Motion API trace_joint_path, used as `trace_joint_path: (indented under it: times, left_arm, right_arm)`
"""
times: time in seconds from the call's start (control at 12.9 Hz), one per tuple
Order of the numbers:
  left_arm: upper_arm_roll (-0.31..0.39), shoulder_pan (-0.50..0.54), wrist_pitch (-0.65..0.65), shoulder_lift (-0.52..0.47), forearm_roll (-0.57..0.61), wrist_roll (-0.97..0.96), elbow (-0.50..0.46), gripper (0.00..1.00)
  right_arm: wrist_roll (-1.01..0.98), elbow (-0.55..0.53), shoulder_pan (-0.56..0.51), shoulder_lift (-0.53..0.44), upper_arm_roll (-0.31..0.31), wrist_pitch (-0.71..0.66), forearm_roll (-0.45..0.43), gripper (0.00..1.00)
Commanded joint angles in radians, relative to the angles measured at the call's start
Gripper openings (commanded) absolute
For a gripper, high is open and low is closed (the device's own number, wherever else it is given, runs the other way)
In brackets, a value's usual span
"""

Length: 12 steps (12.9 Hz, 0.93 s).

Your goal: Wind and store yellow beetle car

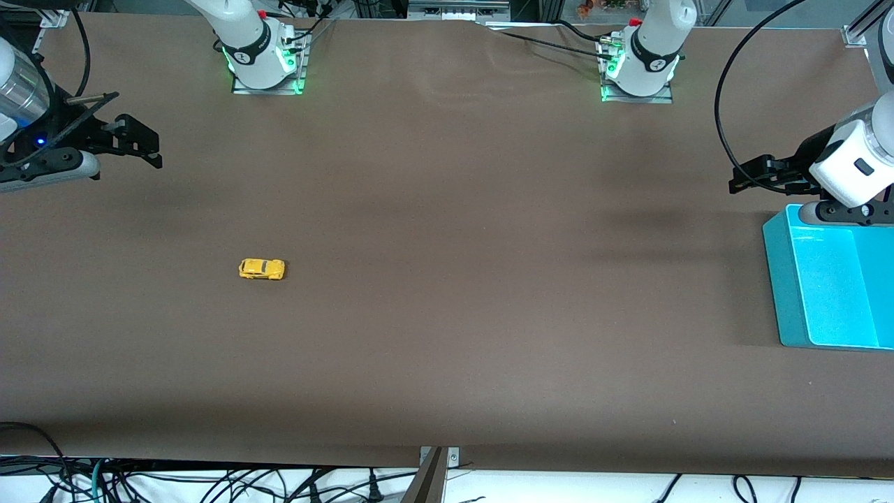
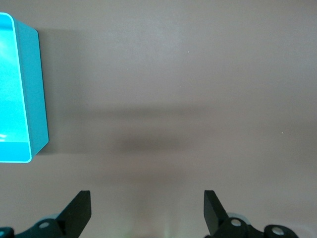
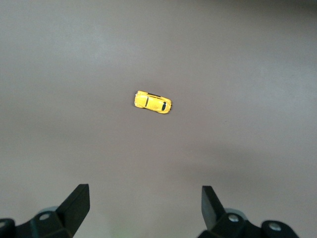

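Observation:
The yellow beetle car (image 1: pixel 262 269) stands alone on the brown table toward the right arm's end; it also shows in the right wrist view (image 3: pixel 152 102). My right gripper (image 1: pixel 143 143) hangs open and empty above the table at the right arm's end, well away from the car; in its own view the right gripper (image 3: pixel 144 198) has the jaws wide apart. My left gripper (image 1: pixel 751 176) hangs open and empty above the table beside the bin at the left arm's end; the left gripper (image 2: pixel 147 203) shows its jaws wide apart over bare table.
A turquoise bin (image 1: pixel 831 286) stands open at the left arm's end of the table; its corner shows in the left wrist view (image 2: pixel 22 99). The two arm bases (image 1: pixel 262 52) (image 1: pixel 639 63) stand along the table's edge farthest from the front camera.

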Motion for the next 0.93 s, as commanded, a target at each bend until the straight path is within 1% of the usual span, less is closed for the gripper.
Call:
trace_joint_path:
  times: [0.0, 0.7, 0.85]
  left_arm:
    - [-0.004, 0.007, 0.006, 0.002, 0.011, 0.02, 0.007, 1.0]
    - [-0.004, 0.007, 0.006, 0.002, 0.011, 0.02, 0.007, 1.0]
    - [-0.004, 0.007, 0.006, 0.002, 0.011, 0.02, 0.007, 1.0]
  right_arm:
    - [0.002, -0.003, 0.005, -0.01, -0.002, 0.001, 0.018, 1.0]
    - [-0.005, -0.006, 0.004, -0.01, -0.002, 0.01, 0.018, 1.0]
    - [-0.005, -0.009, 0.004, -0.01, -0.003, -0.005, 0.018, 1.0]
